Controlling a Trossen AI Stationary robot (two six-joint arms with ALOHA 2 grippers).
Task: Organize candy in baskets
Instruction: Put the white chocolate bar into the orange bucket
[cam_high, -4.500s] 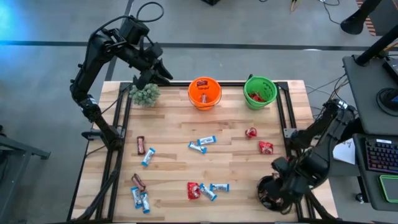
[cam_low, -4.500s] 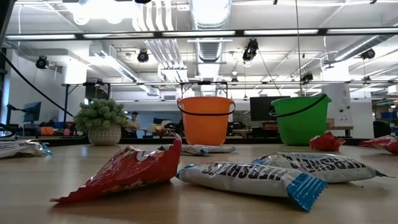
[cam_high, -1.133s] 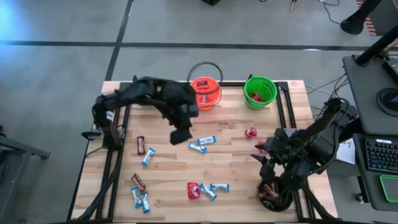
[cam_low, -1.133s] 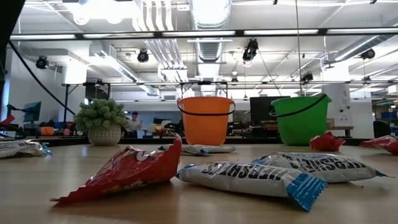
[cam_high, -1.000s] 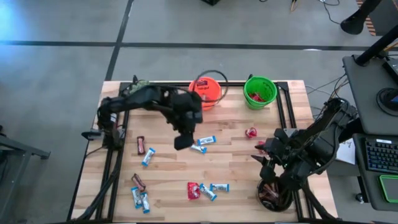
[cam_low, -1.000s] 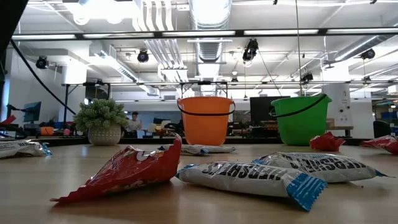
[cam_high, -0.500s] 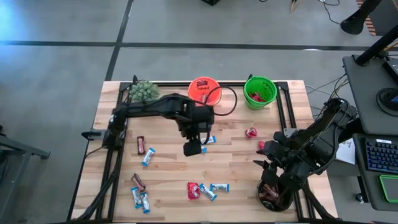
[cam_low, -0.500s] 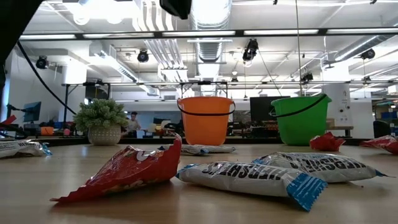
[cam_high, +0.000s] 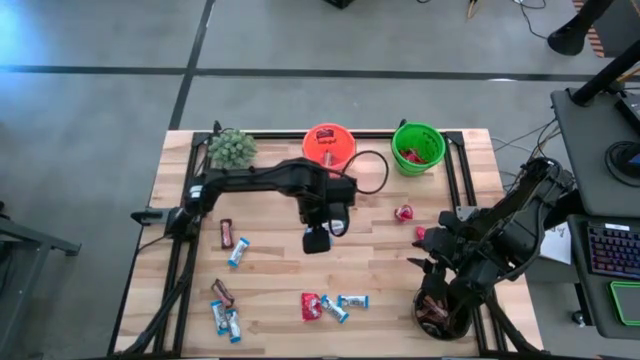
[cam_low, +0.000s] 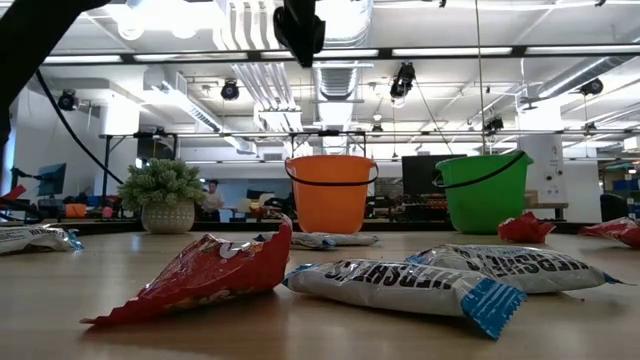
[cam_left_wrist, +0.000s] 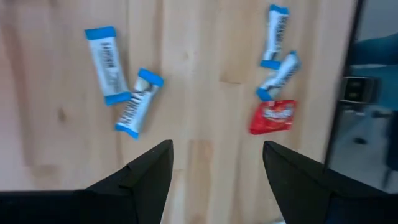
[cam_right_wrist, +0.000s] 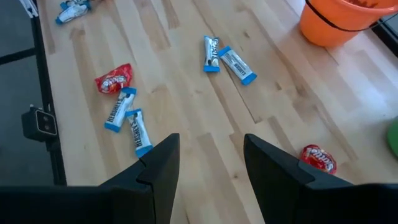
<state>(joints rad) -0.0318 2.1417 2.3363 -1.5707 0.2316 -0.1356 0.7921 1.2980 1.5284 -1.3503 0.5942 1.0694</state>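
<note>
Above the pair of blue-and-white wrapped candy bars (cam_high: 327, 231), near the bright orange pail (cam_high: 329, 147), the left claw (cam_high: 317, 241) hangs open and empty; descending off-centre risks nudging both bars apart.

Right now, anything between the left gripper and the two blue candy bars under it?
Nothing. The left wrist view shows the open left gripper above bare wood, with the two blue candy bars just ahead of it. The high view shows the same clear stretch.

A robotics lab: exposed ceiling ducts (cam_low: 335, 25) and strip lights (cam_low: 440, 51) span an open hall of workstations behind a wooden surface (cam_high: 380, 270).
</note>
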